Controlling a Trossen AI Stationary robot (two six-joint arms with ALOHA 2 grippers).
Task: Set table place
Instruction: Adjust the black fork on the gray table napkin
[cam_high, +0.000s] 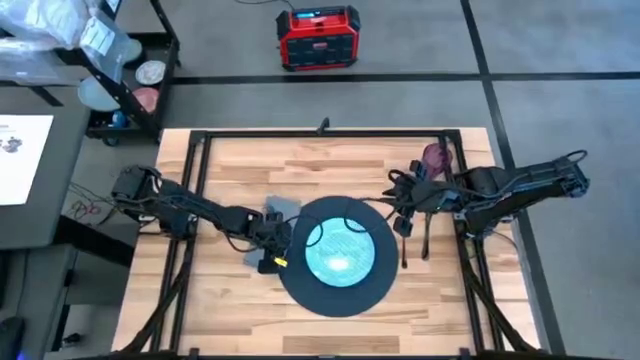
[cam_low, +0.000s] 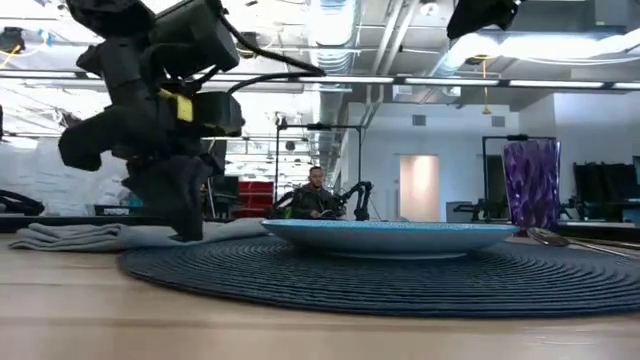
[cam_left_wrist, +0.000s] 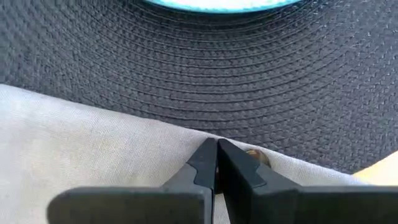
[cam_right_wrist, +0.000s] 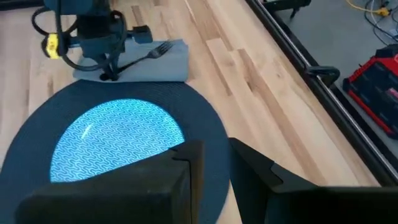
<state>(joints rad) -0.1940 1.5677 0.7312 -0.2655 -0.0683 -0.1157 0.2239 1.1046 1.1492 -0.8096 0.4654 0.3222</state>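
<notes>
Grey square cloth napkin (cam_left_wrist: 93, 149) lies under the clenched left end effector (cam_left_wrist: 217, 163), beside the dark woven round mat (cam_left_wrist: 205, 74); next, probably straightening it. Right end effector (cam_right_wrist: 211, 163) waits released.

Light butcher-block table (cam_high: 330, 310) of long planks, black tube frame. Near its middle, big dark grey woven round mat (cam_high: 300, 285), lying flat; teal patterned plate (cam_high: 339, 250) centred upon it. Grey napkin (cam_right_wrist: 163, 64) flat just beside mat's edge, fork (cam_right_wrist: 142, 56) lying across it. Purple cup (cam_low: 531, 185) upright beyond mat's far side; more cutlery (cam_low: 575, 241) lying near cup.
</notes>
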